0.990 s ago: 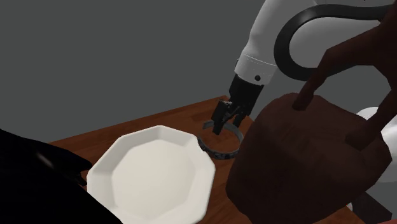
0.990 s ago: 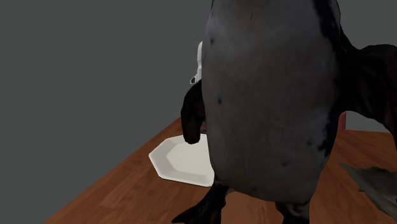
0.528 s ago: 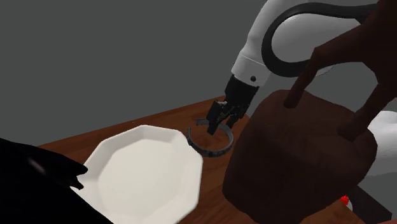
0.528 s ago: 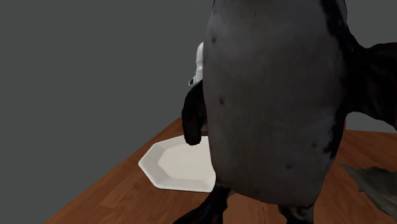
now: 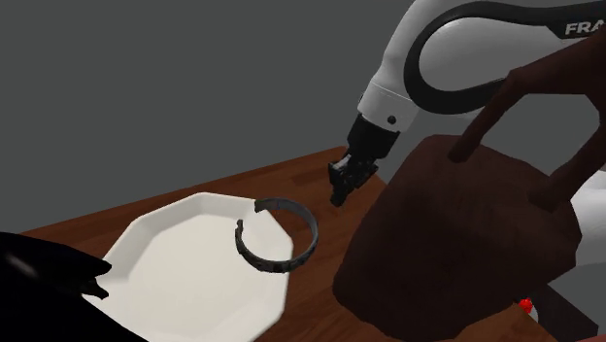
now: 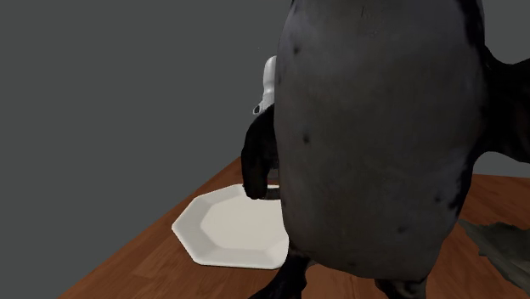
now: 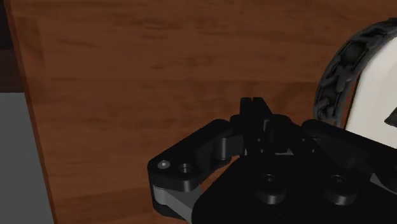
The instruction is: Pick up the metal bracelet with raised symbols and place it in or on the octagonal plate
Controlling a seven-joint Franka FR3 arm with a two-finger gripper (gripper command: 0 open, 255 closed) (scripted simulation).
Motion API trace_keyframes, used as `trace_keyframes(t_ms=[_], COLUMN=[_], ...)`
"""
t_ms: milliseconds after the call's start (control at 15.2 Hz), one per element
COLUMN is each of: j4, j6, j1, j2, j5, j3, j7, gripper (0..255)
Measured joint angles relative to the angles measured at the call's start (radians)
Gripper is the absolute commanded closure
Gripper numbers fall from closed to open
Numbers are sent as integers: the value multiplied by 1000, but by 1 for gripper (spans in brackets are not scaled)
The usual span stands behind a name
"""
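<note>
Dark bumpy metal bracelet (image 5: 275, 263) has moved from brown wood bench (image 5: 282, 180) onto white octagonal plate (image 5: 175, 262). Closed black end effector (image 5: 342, 185) empty. Job nearly done.

A reddish-brown wooden table (image 7: 127, 70) is seen beneath the gripper (image 7: 254, 103), with one straight edge of it shown and a flat grey area (image 7: 13, 159) beyond that edge. The black fingers are pressed together, and nothing is held between them. Off to one side of the gripper, away from that table edge, a curved stretch of a dark bracelet (image 7: 331, 83) with raised, bead-like links is seen, apart from the fingers. A white plate (image 7: 375, 89) is shown inside its curve.
</note>
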Motion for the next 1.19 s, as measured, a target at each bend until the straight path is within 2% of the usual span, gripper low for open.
trace_keyframes(t_ms=[66, 132, 198, 330, 462, 660, 792, 858, 990, 1122, 1188], j4=[18, 20, 21, 93, 195, 392, 425, 426, 407, 400, 388], j6=[-5, -5, -5, -35, -72, -136, -136, -128, -122, -117, -134], j1=[-36, -38, -39, -64, -105, -208, -236, -245, -253, -309, -330], j2=[-4, -4, -5, 11, 41, 114, 127, 130, 108, 78, 36], j5=[7, 11, 10, -54, -142, -277, -290, -259, -123, 106, 217], j3=[45, 42, 41, 92, 178, 337, 373, 382, 393, 439, 439], j7=[-10, -10, -10, 51, 139, 279, 302, 304, 288, 251, 219], gripper=[255, 0, 0, 0, 0, 0, 0, 0, 0, 0, 0])
